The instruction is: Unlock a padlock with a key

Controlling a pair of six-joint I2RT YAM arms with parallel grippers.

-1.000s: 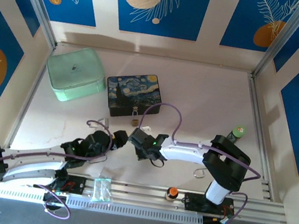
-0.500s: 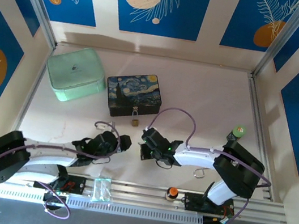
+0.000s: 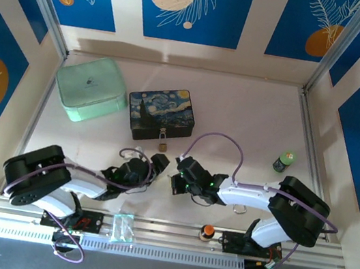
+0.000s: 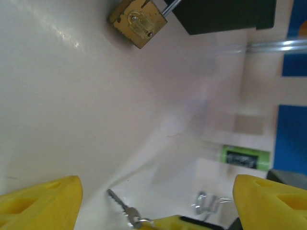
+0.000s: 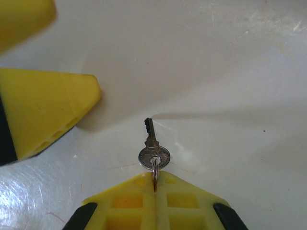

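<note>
Padlock [image 4: 137,20] on table [image 3: 252,119] at front of tin [image 3: 161,113], shackle reaching up to tin; key [image 5: 151,143] low over table, blade pointing away, its ring pinched between closed fingers of right claw [image 5: 154,181]; left claw [image 3: 156,163] spread wide, holding nothing, just beside key; padlock beyond both claws.

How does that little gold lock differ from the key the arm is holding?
The padlock is brass-gold and blocky; the key is silvery, thin and smaller. The padlock sits at the front of the dark tin, untouched; the key is pinched by its ring in the right gripper. Both are shiny metal.
</note>
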